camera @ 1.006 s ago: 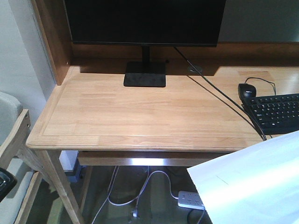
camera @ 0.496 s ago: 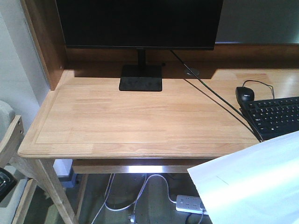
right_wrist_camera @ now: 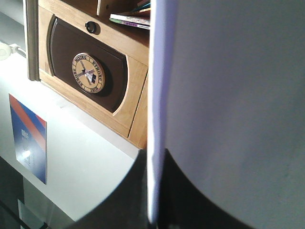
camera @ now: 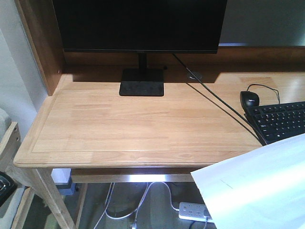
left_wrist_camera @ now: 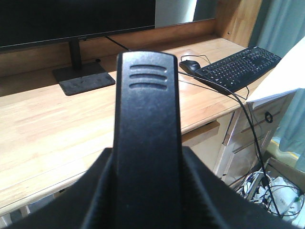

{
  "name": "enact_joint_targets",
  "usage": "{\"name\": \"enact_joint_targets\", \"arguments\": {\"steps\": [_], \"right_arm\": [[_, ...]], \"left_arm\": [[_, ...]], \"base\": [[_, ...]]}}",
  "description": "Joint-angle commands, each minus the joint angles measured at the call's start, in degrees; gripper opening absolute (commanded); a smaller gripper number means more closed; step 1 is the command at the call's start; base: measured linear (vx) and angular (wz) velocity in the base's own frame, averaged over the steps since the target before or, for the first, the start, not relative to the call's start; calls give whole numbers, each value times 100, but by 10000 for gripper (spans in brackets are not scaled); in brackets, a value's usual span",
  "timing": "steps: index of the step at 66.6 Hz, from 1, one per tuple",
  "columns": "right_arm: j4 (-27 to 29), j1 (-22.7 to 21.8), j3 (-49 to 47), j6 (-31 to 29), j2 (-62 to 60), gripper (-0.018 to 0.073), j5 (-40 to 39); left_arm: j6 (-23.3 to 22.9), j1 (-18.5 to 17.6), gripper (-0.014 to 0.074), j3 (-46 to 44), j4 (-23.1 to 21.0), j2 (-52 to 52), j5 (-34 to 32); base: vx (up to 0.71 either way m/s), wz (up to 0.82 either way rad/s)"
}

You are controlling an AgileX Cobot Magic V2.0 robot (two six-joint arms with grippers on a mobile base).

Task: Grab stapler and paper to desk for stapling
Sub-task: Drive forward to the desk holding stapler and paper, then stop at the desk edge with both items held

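Exterior front-facing: paper [camera: 257, 191] near desk [camera: 143, 124]

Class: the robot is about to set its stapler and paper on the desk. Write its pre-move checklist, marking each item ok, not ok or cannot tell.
1. Right gripper shut on paper: ok, the sheet is pinched between its fingers.
2. Left gripper shut on stapler: ok, fingers flank it.
3. Bare desk space for both: ok, wide area in front of the monitor.
4. Drop area free of the cable: not ok on the right, where it crosses beside the keyboard.
5. Paper above the desk top: not ok, it seems to hang off the front edge.
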Motion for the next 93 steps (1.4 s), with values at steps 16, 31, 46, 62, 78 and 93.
{"name": "enact_joint_targets", "arguments": {"steps": [16,31,46,62,78,93], "right_arm": [[-29,17,-149,-33,63,-2,-348],[-29,17,-149,-33,63,-2,-348],[-29,17,-149,-33,63,-2,-348],[-29,17,-149,-33,63,-2,-348],[-29,17,-149,-33,63,-2,-348],[-29,17,-149,-33,63,-2,-348]], "left_arm": [[-29,-9,-7,-169,-93,90,-662],[-29,-9,-7,-169,-93,90,-662],[-29,-9,-7,-169,-93,90,-662],[-29,-9,-7,-169,-93,90,-662],[-29,-9,-7,-169,-93,90,-662],[-29,-9,-7,-169,-93,90,-662]], "base": [[4,-1],[4,-1],[4,1],[3,1],[4,0],[4,1]]}}
